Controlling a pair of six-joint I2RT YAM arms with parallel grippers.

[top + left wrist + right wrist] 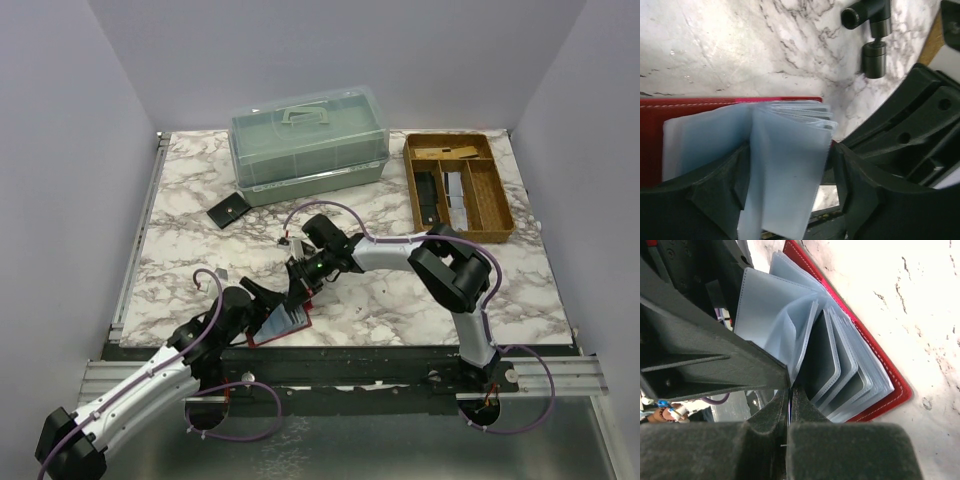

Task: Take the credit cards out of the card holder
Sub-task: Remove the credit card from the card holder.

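The red card holder (285, 328) lies open near the table's front edge, its clear plastic sleeves (850, 375) fanned out. My left gripper (262, 305) straddles the sleeve stack; in the left wrist view its fingers (740, 170) flank the pale blue sleeves (785, 165) above the red cover (700, 107). My right gripper (298, 285) reaches in from the right. In the right wrist view it (790, 390) is shut on a thin pale blue edge at the sleeve mouths, seemingly that of a sleeve.
A clear lidded box (310, 145) stands at the back centre. A brown compartment tray (411, 195) with small items sits at the back right. A black wallet (229, 211) lies left of the box. The table's front edge is just below the card holder.
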